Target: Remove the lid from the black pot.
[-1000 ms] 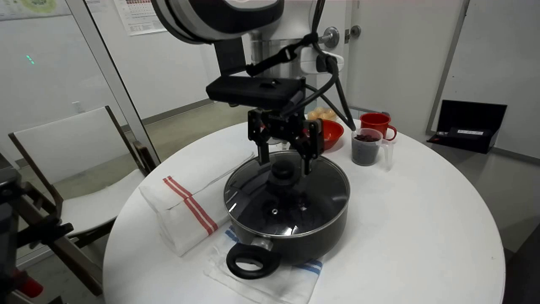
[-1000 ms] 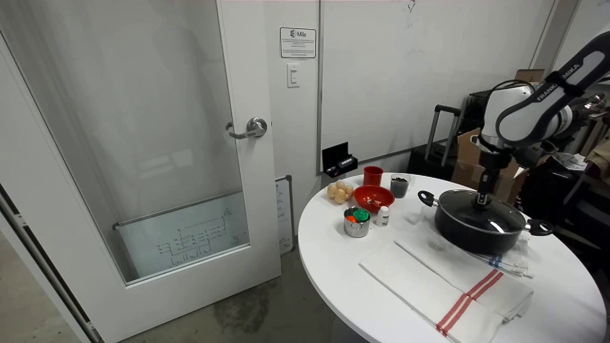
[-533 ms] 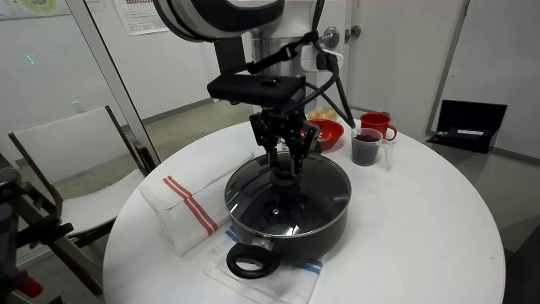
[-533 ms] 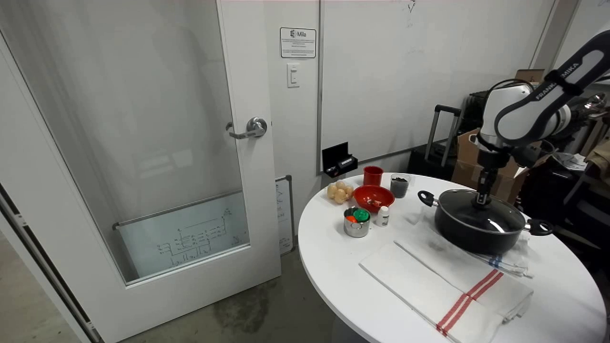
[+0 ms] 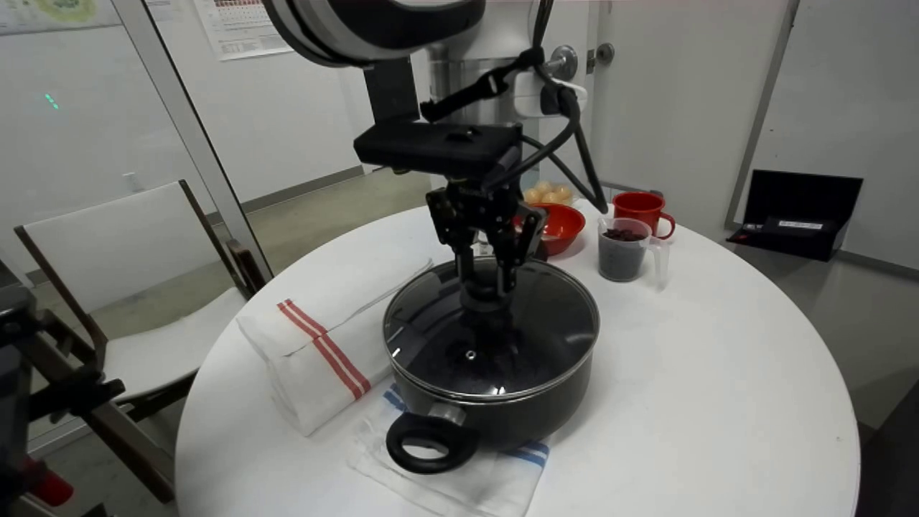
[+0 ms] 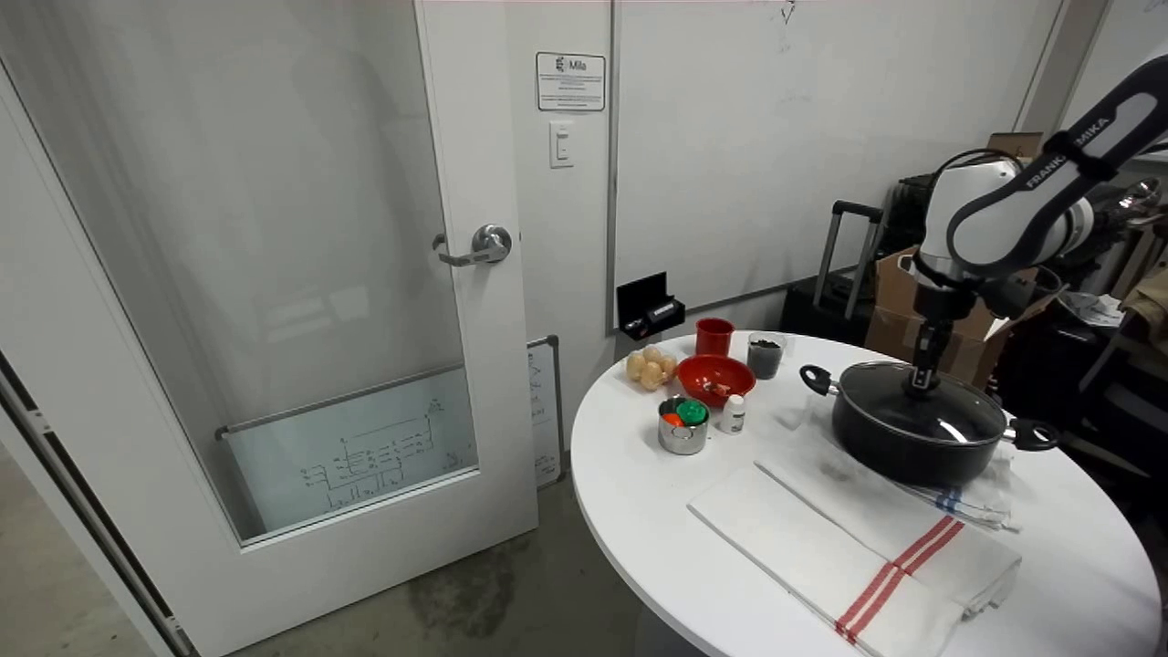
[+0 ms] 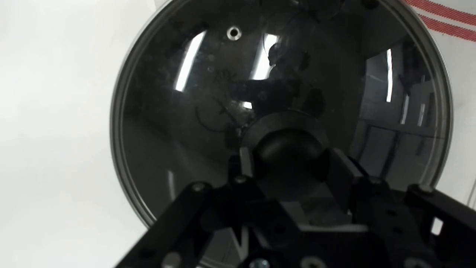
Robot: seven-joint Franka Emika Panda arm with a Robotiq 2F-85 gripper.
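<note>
My fingers (image 7: pixel 342 175) clamp the black knob (image 7: pixel 290 149) from left and right; the glass lid (image 5: pixel 495 352) lies below, its near side seemingly just off the black pot (image 5: pixel 531 420), so I'd go straight up

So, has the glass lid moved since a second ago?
Yes, slightly up: in an exterior view, the glass lid now sits a bit higher against the black pot, which stayed put.

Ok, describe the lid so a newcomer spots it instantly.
On the round white table stands a wide black pot, the biggest vessel. Directly over it is the lid. Unlike the opaque pot, it is see-through, with a black knob gripped by the claw.
</note>
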